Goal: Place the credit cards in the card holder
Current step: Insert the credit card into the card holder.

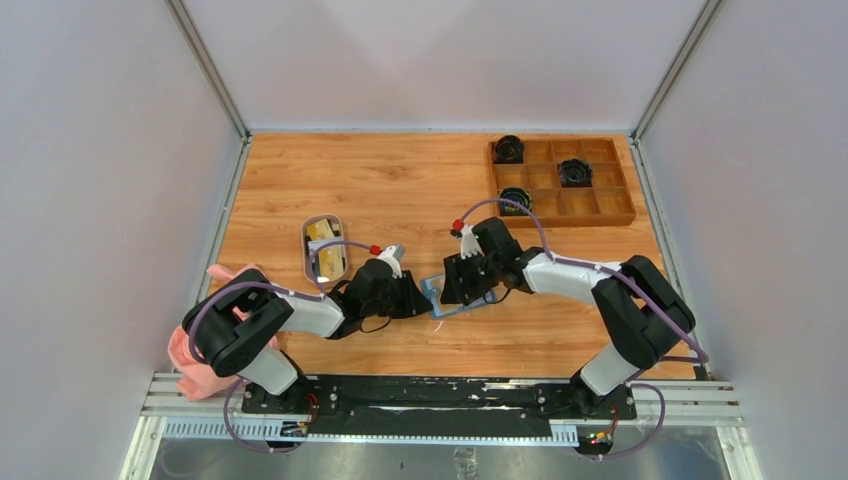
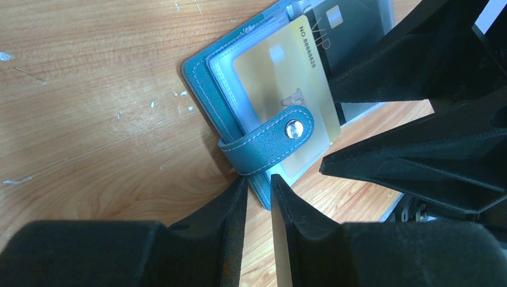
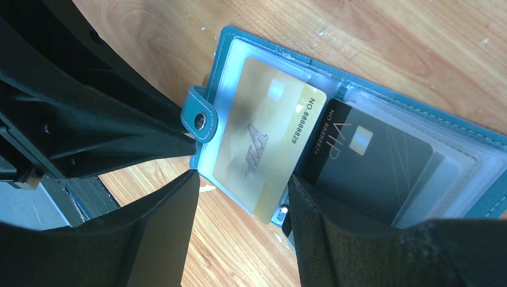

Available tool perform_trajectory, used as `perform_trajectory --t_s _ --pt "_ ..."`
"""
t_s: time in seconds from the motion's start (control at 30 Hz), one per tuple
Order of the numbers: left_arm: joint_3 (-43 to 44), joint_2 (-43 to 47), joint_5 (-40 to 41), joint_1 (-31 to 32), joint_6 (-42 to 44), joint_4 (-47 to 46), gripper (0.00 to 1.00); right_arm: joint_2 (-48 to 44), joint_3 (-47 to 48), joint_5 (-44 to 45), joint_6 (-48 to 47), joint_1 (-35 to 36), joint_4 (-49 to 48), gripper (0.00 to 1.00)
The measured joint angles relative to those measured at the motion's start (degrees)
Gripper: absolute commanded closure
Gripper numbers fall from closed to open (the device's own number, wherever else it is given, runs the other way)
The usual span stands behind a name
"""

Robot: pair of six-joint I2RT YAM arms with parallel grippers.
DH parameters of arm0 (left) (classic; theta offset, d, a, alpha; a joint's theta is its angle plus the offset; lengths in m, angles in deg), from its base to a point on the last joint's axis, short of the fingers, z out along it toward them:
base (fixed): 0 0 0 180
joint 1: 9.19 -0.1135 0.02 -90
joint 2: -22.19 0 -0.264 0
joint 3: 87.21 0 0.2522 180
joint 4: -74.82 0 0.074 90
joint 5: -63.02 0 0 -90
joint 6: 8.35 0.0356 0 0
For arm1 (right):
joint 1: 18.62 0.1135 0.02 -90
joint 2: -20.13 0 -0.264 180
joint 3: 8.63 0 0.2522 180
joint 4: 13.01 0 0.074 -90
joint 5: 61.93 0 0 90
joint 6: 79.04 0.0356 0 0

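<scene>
Right, your two arms fold low and inward, elbows out, wrists meeting mid-table. From above you get only a sliver of the card holder between them. The wrist views show it lying open, a gold card mostly inside a clear pocket, its numbered end sticking out, and a black card beside it. Your left gripper is pinched on the holder's edge under the strap. Your right gripper stands apart, straddling the gold card's lower edge.

Wooden tray far right — pink cloth left
</scene>
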Motion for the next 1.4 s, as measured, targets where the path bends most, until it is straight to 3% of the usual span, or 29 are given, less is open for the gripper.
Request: perform_trajectory --t_s 1.0,1.4 --pt "-0.3 0.5 0.1 0.0 -0.1 -0.1 0.68 2.2 3.3 -3.0 -6.9 1.6 4.1 0.36" --pt "-5.3 10.3 3.0 0.1 0.4 2.5 0.57 0.2 6.0 -4.6 -17.5 1.6 8.2 0.29"
